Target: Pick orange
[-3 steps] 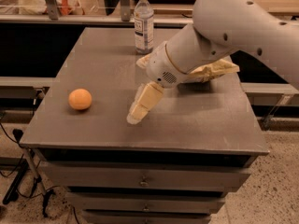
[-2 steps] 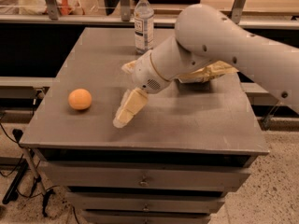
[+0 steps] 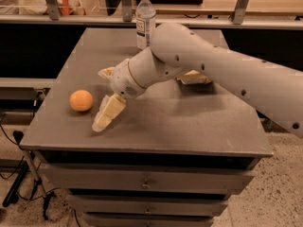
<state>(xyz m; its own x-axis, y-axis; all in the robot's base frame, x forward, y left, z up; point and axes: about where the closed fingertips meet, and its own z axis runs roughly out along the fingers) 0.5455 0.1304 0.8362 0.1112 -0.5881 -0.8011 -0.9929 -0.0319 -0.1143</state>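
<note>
Orange (image 3: 81,100) sits near the left edge of the grey surface (image 3: 189,122); our gripper (image 3: 101,98) hangs just right of it, fingers (image 3: 108,113) spread apart, holding nothing

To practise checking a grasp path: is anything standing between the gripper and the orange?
Nothing visible does. The gripper hangs open just beside the orange, with only table surface between them; the bottle stands far behind.

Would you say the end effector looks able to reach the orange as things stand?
Probably yes. The end effector hangs open just beside the orange, with only bare tabletop between them. The water bottle stands well behind, out of the way.
</note>
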